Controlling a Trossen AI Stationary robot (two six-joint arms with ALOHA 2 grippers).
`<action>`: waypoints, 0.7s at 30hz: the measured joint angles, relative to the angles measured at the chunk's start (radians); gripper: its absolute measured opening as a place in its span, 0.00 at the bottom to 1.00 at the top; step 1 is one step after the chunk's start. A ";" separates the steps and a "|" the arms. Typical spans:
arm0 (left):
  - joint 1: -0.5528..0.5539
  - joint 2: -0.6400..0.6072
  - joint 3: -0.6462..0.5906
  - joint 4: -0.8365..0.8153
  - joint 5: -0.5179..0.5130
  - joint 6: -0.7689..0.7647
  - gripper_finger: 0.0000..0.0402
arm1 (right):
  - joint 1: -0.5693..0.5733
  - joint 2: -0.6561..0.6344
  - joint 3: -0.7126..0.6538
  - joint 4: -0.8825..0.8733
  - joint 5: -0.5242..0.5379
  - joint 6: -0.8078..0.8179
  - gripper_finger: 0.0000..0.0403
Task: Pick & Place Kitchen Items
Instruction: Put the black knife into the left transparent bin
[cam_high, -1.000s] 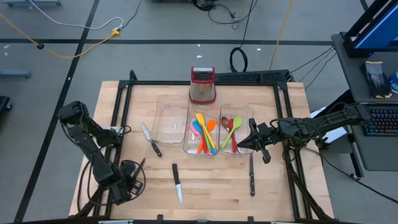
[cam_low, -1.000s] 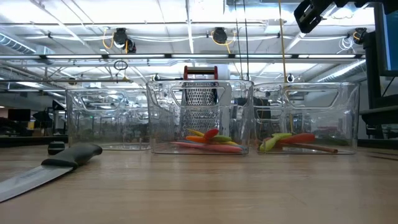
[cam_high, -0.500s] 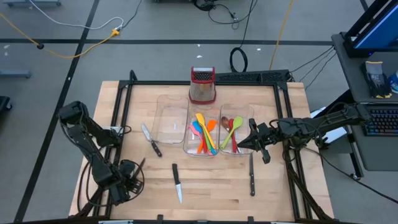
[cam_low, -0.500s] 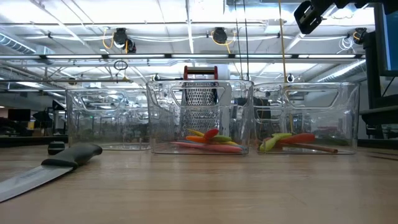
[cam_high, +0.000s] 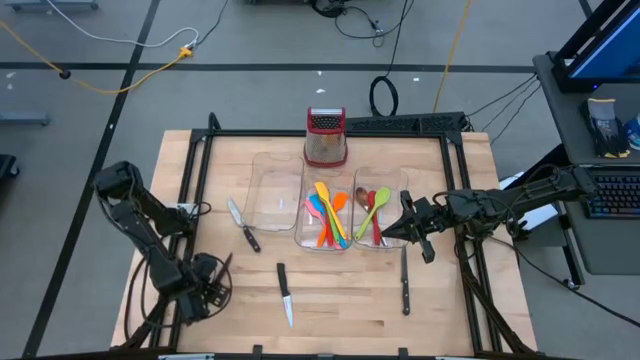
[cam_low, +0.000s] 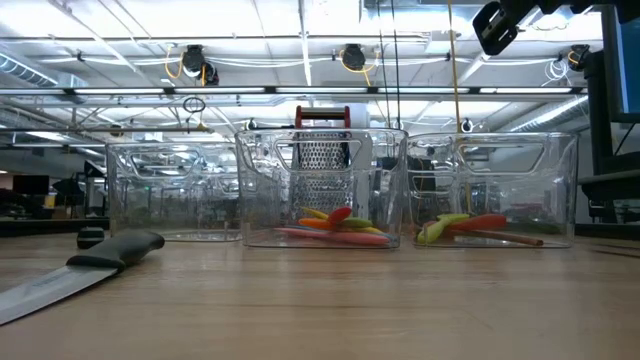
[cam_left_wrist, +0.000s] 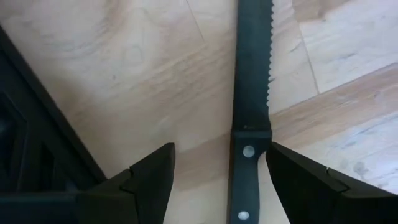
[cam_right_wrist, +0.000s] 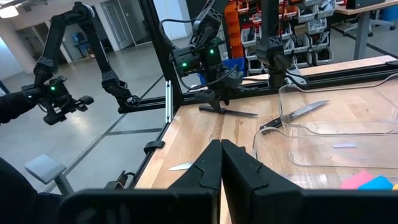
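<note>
Left wrist view: your left gripper (cam_left_wrist: 214, 180) now stands with jaws spread wider than a second ago, straddling a serrated knife (cam_left_wrist: 252, 93) lying flat on the table (cam_left_wrist: 124, 74) at its near-left corner. Judged a pre-grasp. Your right gripper (cam_high: 405, 228) waits, jaws together, beside the right bin (cam_high: 396, 205).

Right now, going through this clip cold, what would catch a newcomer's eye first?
The bright spoons and spatulas piled in the middle clear bin, with more in the bin at its right, stand out against the pale wooden table. Behind them stands the steel box grater with its red top. At the table's near left corner the left end effector, open, straddles a black-handled serrated knife lying flat.
</note>
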 joint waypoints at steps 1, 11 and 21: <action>0.001 0.000 -0.007 0.008 0.010 0.003 0.64 | 0.000 0.000 0.000 0.000 0.000 0.000 0.00; 0.017 0.000 -0.026 0.027 0.047 0.003 0.41 | 0.000 0.000 0.000 -0.002 0.000 0.000 0.00; 0.015 0.000 -0.026 0.028 0.009 0.013 0.07 | 0.000 0.000 0.000 -0.002 0.000 0.001 0.00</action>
